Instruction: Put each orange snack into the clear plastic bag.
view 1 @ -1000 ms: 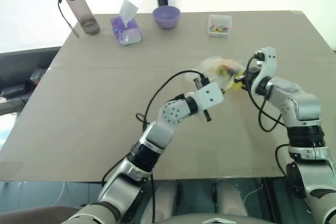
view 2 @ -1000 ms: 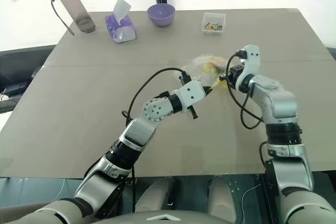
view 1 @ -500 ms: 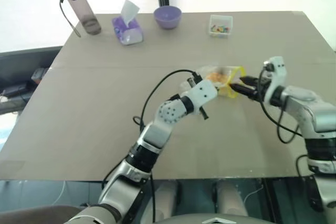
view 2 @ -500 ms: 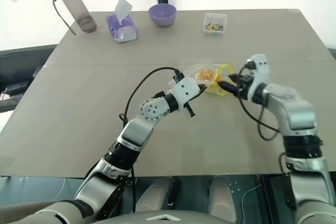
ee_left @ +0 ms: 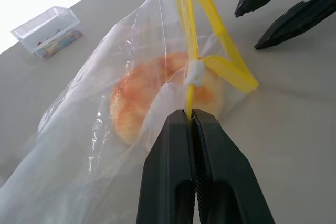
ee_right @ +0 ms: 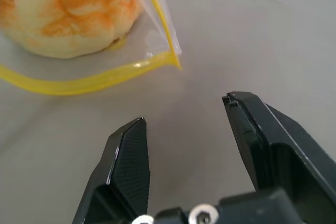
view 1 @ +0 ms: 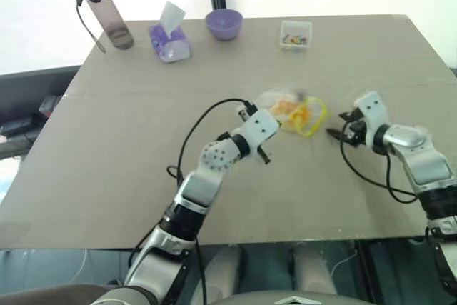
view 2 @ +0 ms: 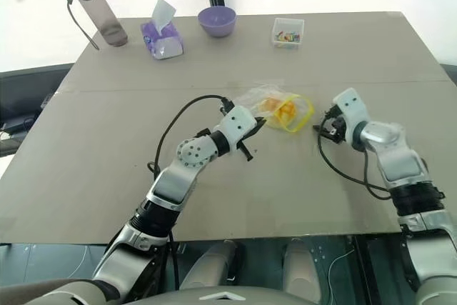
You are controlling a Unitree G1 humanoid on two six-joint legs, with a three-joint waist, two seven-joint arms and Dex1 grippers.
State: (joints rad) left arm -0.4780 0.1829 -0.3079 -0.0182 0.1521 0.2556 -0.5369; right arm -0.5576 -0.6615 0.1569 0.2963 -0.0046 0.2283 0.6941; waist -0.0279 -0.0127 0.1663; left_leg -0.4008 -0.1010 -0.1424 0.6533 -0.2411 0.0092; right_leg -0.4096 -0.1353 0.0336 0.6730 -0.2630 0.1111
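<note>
The clear plastic bag [view 2: 275,107] lies mid-tabletop [view 2: 107,148], an orange snack [view 2: 285,110] inside. The left gripper [view 2: 255,121] pinches its edge. The right gripper [view 2: 319,129] sits just beside, fingers parted, empty.

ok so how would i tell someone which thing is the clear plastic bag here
Start at the brown table and skip the row of items along its far edge. Nearer the middle, just right of centre, lies the clear plastic bag, its rim pinched by the left claw. It is the only crinkly see-through thing with a yellow strip, and an orange snack sits inside it.
</note>
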